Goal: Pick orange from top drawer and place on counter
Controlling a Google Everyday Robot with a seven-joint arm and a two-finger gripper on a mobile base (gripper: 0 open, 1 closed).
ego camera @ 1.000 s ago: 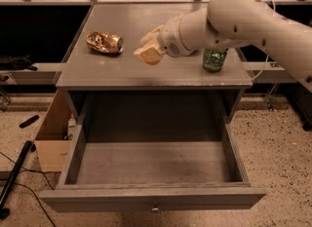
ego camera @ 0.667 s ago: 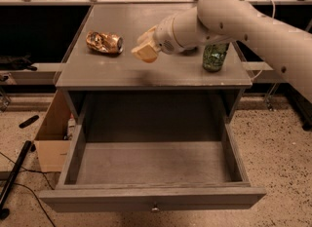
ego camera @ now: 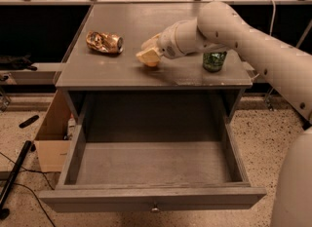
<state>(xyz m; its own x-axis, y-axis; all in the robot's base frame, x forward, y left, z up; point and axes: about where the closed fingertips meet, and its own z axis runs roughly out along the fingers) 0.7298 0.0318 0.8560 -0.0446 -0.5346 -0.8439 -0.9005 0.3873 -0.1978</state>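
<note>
The top drawer (ego camera: 151,165) is pulled wide open and its flat grey bottom is bare. The orange does not show in the drawer or as a separate thing on the counter (ego camera: 122,70). My gripper (ego camera: 148,54), with cream-coloured tips, hangs low over the middle of the counter, just behind its front edge. It is to the right of a crushed gold-brown can (ego camera: 104,42). A yellowish-tan lump sits at the gripper's tip, and I cannot tell whether it is the orange.
A green can (ego camera: 214,60) stands on the counter's right side, behind my forearm (ego camera: 253,41). A cardboard box (ego camera: 51,143) sits on the floor left of the cabinet. Cables and a dark bar lie on the floor at the far left.
My upper arm has swung a little to the left. The gripper has stayed over the middle of the counter and dropped slightly lower.
</note>
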